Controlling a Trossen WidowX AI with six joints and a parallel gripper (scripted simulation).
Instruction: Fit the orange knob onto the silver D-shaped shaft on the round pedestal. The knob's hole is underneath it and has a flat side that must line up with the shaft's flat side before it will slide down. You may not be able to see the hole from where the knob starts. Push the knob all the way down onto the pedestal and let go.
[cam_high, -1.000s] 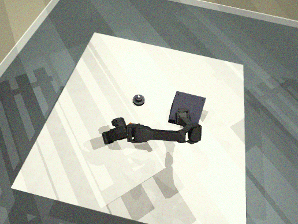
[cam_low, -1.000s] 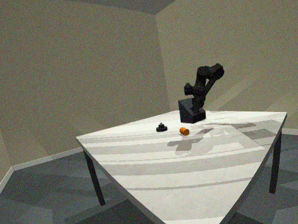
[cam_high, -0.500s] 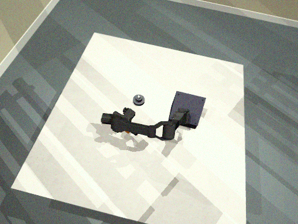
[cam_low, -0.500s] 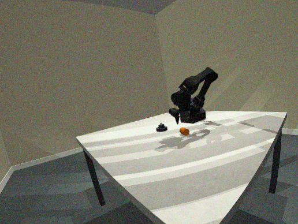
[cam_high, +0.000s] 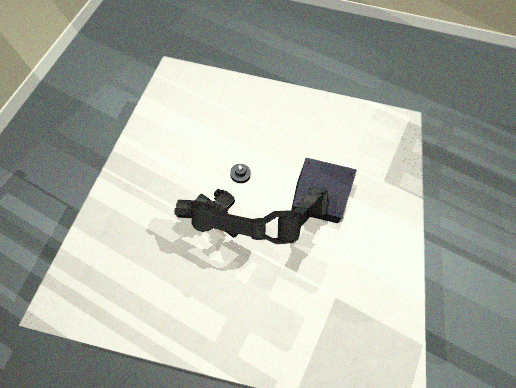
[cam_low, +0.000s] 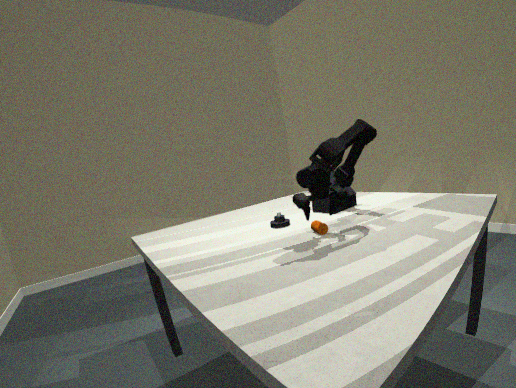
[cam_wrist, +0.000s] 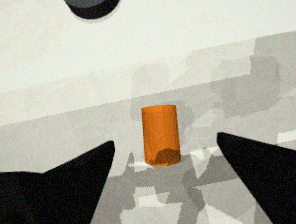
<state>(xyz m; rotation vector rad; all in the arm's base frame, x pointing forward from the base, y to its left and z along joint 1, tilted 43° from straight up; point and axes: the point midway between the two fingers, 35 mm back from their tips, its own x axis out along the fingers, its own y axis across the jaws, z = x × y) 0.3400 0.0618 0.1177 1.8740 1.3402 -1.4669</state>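
The orange knob (cam_low: 319, 227) (cam_wrist: 160, 134) lies on its side on the table. In the wrist view it is between and beyond the two fingertips, its long side running up the picture, with a darker patch at its near end. The arm hides it in the top view. My gripper (cam_wrist: 164, 141) is open and empty, above the knob and pointing down. The round dark pedestal (cam_high: 240, 176) (cam_low: 280, 223) (cam_wrist: 92, 8) stands upright a short way from the knob. Its small silver shaft (cam_high: 240, 168) points up; its flat side is too small to make out.
The arm's base (cam_high: 327, 185) (cam_low: 334, 201) stands on the white table (cam_high: 165, 110) (cam_low: 300, 320). The arm reaches out from it over the table, with the pedestal beside the arm. Shadows of the arm fall around the knob.
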